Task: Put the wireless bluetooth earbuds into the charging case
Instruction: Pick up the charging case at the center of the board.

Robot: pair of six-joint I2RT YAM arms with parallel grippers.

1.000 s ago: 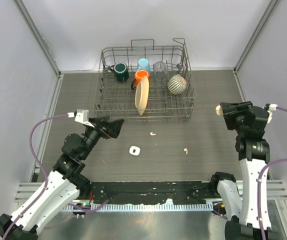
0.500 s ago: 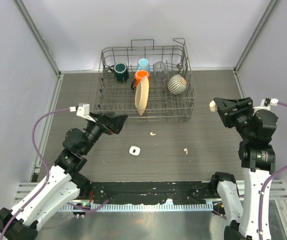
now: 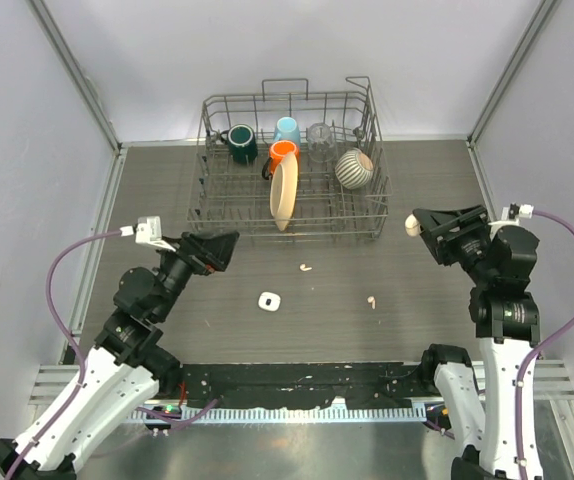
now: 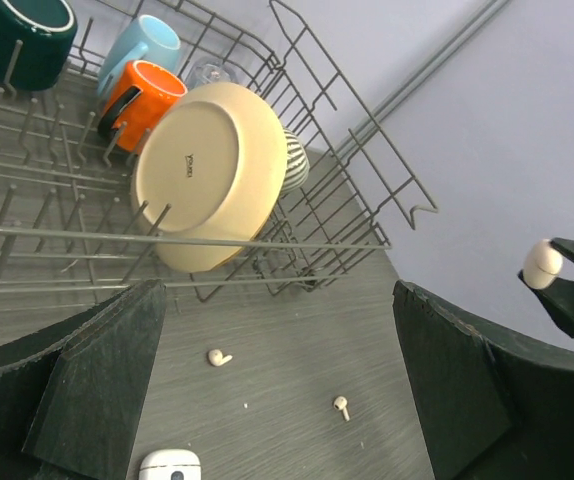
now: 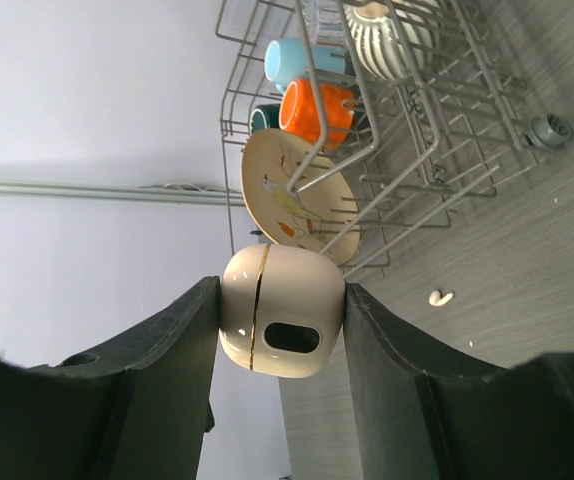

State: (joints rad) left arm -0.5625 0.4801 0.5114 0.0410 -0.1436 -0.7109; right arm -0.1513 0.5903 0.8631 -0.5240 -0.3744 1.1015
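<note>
We count two tiny white comma-shaped earbuds (image 3: 305,267) lying apart at frame centre on the dark wood-grain tabletop (image 3: 427,300). Lower left of them sits one glossy white rounded-square charging case (image 3: 270,300). Our left tool (image 3: 229,243) is released, its fingers wide. Our right tool (image 3: 425,226) is clenched on one smooth cream case (image 5: 282,325) with a gold seam. One wire rack (image 3: 317,215) stands at the top.

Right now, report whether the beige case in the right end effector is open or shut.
Shut: the beige case shows only a thin seam, lid flush.
</note>
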